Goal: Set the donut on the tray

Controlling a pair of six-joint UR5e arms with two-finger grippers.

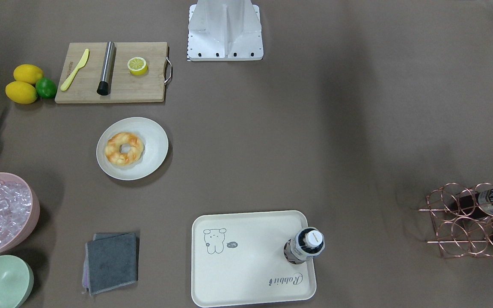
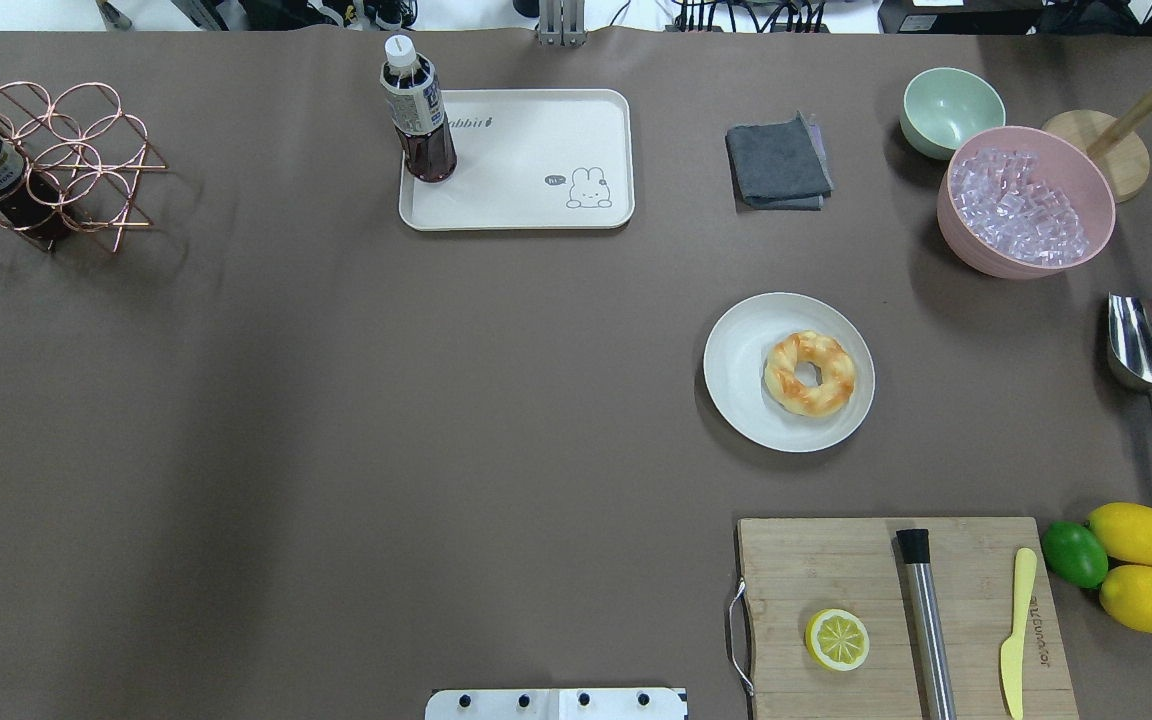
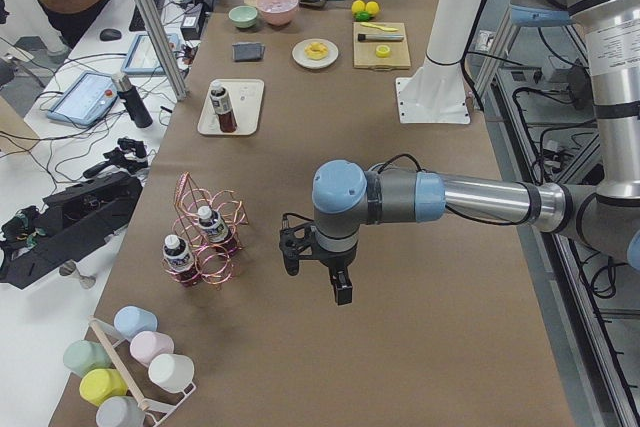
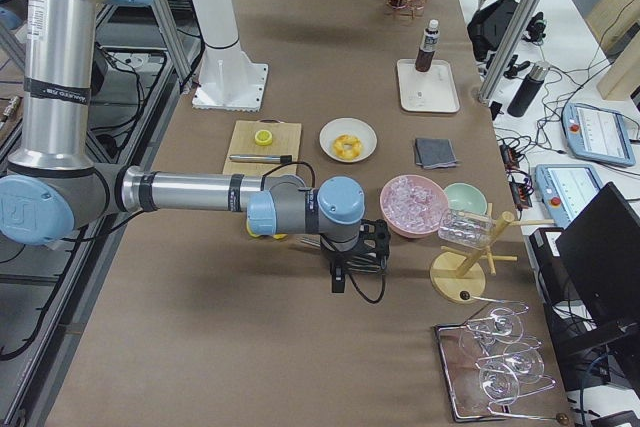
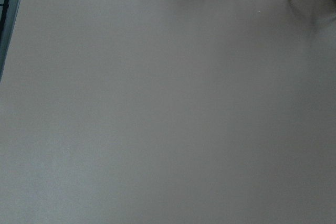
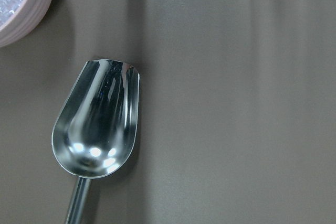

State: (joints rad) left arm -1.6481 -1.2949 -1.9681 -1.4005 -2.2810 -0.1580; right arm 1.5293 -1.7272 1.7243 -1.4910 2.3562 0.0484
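The tray (image 1: 250,273) sat lower centre in the front view, a bottle (image 1: 308,246) upright on its right side. The donut (image 1: 124,148) lay on the plate (image 1: 154,143), mid-left. I saw the left gripper (image 3: 343,292) and right gripper (image 4: 338,279) only side-on, so couldn't tell their opening. Placing near the bottle might topple it.

The donut (image 2: 809,372) lies on the plate (image 2: 736,370), ahead of me to my right. The tray (image 2: 526,150) sits farther off, near the table's far edge and left of the plate — well apart from it. A bottle (image 2: 418,120) stands on the tray's left end, and a cloth (image 2: 778,162) lies to its right. The cutting board (image 2: 816,560) lies nearest me on my right, with a lemon half (image 2: 837,639) on it.
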